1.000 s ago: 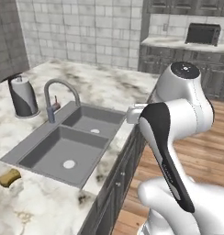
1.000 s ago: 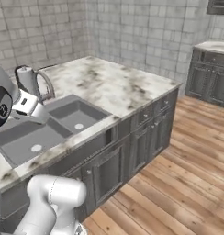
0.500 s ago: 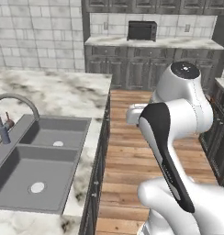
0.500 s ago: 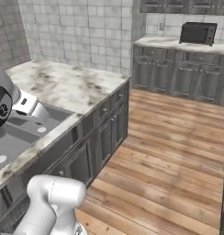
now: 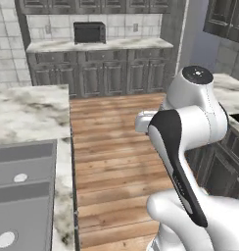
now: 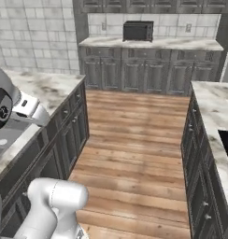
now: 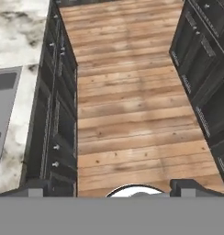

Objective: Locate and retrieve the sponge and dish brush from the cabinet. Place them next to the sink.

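The sink [image 5: 23, 196] now sits at our left edge; our base has swung away toward the floor [image 7: 132, 110] and far counter [image 6: 148, 43], seeking the cabinet. Our gripper [image 7: 111, 187] hangs spread, empty.

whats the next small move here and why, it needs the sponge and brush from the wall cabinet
Probably keep turning the base toward the dark grey wall cabinets at upper right. The open gripper holds nothing and points down at the wooden floor, with the grey steel sink at the left edge; no sponge or brush is in sight yet.
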Available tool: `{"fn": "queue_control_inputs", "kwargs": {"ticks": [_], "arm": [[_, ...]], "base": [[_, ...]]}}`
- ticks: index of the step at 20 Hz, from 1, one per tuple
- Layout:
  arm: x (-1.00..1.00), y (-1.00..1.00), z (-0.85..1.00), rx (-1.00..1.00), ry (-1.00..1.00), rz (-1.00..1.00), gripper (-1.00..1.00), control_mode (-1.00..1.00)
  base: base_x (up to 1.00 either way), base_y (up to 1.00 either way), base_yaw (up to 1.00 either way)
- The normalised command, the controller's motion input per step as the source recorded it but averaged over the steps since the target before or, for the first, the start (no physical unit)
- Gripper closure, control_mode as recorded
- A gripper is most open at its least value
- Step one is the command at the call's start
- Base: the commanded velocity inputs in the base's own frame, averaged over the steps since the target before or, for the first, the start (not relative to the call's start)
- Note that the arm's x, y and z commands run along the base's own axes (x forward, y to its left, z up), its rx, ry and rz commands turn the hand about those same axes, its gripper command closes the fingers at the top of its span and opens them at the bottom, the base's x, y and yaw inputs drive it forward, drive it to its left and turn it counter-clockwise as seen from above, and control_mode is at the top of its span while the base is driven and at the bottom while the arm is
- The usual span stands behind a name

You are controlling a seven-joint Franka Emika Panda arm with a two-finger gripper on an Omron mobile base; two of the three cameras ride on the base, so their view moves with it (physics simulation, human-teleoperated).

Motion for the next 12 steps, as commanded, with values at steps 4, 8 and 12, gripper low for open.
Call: {"fn": "queue_control_inputs", "kwargs": {"ticks": [4,8,12], "arm": [[0.0,0.0,0.0,0.0,0.0,0.0,-1.0,1.0],[0.0,0.0,0.0,0.0,0.0,0.0,-1.0,1.0],[0.0,0.0,0.0,0.0,0.0,0.0,-1.0,1.0]], "base": [[0.0,0.0,-0.48],[0.0,0.0,-0.45],[0.0,-0.03,-0.43]]}}
